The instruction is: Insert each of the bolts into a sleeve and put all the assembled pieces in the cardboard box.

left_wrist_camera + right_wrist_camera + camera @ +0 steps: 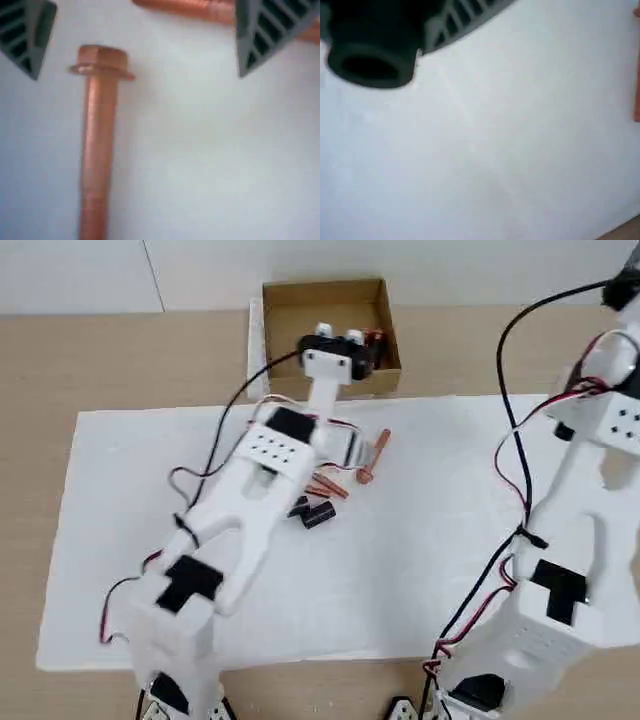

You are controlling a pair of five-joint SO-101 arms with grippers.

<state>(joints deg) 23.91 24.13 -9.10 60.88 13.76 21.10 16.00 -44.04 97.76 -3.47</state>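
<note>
The bolt (100,150) lay flat on the white mat (210,165). It was stiff, copper-coloured metal, probably smooth and apt to roll, and the plain shank below its flanged head looked the best place to take it. The left gripper (136,75) hung over it, fingers spread wide and holding nothing. The right gripper (420,47) seemed clamped on a black sleeve (370,62). The cardboard box (290,300) showed a copper-coloured piece inside, and the left arm (260,470) hid the rest.

Bright, even overhead light casts soft shadows.
</note>
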